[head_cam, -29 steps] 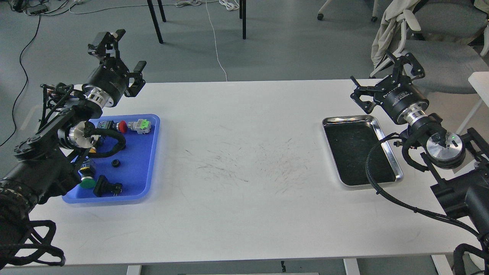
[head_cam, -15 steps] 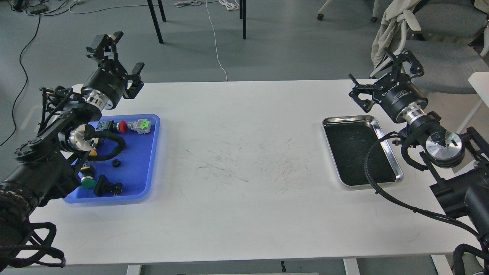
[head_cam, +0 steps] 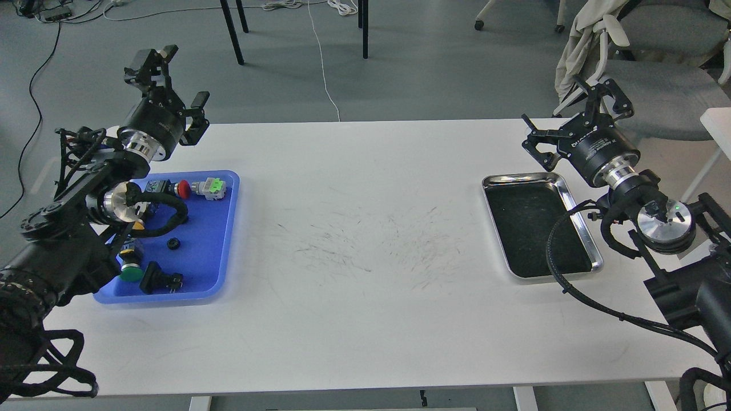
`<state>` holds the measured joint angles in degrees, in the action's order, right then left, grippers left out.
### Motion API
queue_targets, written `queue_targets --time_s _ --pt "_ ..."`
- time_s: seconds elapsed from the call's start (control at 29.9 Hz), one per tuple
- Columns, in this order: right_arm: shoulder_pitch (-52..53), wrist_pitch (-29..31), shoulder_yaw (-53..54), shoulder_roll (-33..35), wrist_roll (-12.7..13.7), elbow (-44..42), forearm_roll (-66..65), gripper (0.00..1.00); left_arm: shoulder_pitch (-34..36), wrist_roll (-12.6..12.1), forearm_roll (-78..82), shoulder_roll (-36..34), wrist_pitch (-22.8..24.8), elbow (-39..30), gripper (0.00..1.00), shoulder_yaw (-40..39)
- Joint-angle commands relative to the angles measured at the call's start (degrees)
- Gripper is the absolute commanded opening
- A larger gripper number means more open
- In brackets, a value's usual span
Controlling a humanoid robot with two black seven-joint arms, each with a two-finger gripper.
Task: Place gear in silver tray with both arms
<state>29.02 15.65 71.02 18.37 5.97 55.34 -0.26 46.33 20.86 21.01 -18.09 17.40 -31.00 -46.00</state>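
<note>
A small black gear lies on the floor of the blue tray at the left of the table. The silver tray, with a black inner floor, sits at the right and holds nothing. My left gripper is open and empty, raised above the table's far left edge, beyond the blue tray. My right gripper is open and empty, raised just beyond the far right corner of the silver tray. The left arm covers the blue tray's left side.
The blue tray also holds a red push button, a green connector, a green button and a black switch. Chairs stand behind the table's far right. A white surface is at the right edge.
</note>
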Motion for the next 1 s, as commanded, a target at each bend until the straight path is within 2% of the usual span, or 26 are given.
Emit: queue_targets --time_s 0.0,0.33,0.54,0.64,0.84,0.97 --pt "-1.5 0.0 0.1 0.1 0.0 0.6 0.0 0.99 0.0 0.1 -0.1 -0.5 0.3 -0.2 0.98 0.0" --pt "-2.7 0.0 1.0 2.3 -0.1 2.1 0.0 0.99 -0.8 -0.1 0.9 -0.9 1.3 -0.2 0.98 0.4" --pt "-4.1 -0.1 1.6 2.4 0.0 5.5 0.0 0.99 -0.6 -0.1 0.9 -1.0 1.2 -0.6 0.98 4.2" --pt "-4.8 -0.1 1.8 2.7 0.1 7.2 0.0 0.99 -0.6 -0.2 1.6 -3.2 1.1 -2.1 0.98 7.6" --pt "-5.6 -0.4 0.7 4.6 0.2 10.6 0.0 0.99 -0.6 -0.6 9.2 -14.5 0.6 -17.2 0.98 19.1" --pt "-6.6 -0.5 1.8 4.7 0.2 14.2 0.0 0.99 -0.7 -1.3 20.7 -26.1 0.6 -32.2 0.98 26.1"
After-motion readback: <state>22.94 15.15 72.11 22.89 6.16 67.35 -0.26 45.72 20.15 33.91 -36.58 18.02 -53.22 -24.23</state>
